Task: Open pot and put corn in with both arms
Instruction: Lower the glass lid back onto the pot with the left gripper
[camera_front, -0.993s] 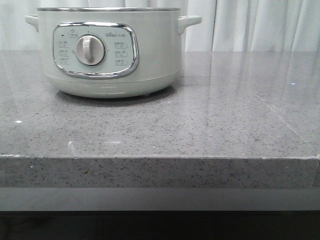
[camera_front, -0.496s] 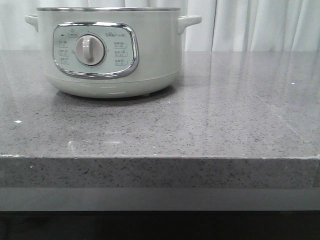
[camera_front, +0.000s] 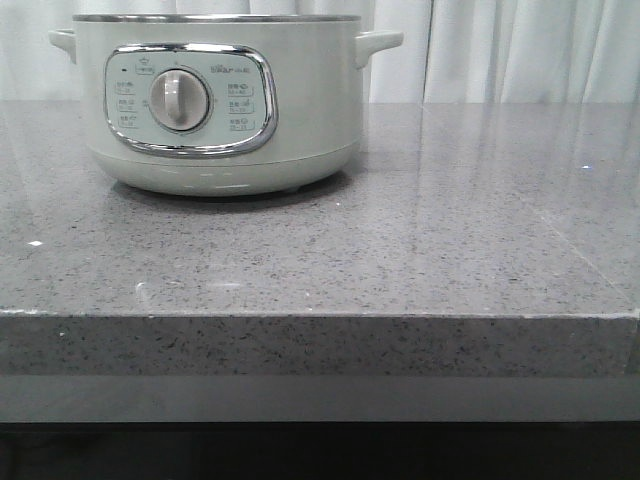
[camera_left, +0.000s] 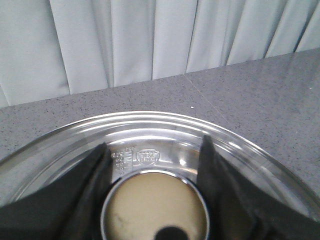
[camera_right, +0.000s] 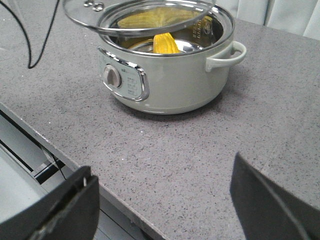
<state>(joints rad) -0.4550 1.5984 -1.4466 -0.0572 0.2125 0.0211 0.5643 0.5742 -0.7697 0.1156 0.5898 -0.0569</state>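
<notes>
The light is soft and even, and every view is bright enough. The shiny counter (camera_front: 480, 230) shows pale streaks from the white curtain (camera_front: 520, 50). A small dark shadow sits under the pot (camera_front: 215, 105). The dark fingers (camera_right: 270, 200) up close look blurry.

The pot (camera_right: 165, 75), a pale grey-green electric cooker, stands on the speckled grey countertop (camera_right: 210, 150) toward twelve o'clock. Its chrome-framed control panel (camera_right: 122, 79) with one round dial (camera_right: 111, 76) faces eight o'clock, and a side handle (camera_right: 226, 56) juts out at three o'clock. A glass lid (camera_right: 137, 16) with a chrome rim hangs tilted just above the pot's opening. Inside lies the corn (camera_right: 165, 44), bright yellow. The right gripper (camera_right: 162, 210) has its two dark fingers (camera_right: 65, 212) spread wide apart over the countertop's near edge. A black cable (camera_right: 30, 45) trails at ten o'clock.
</notes>
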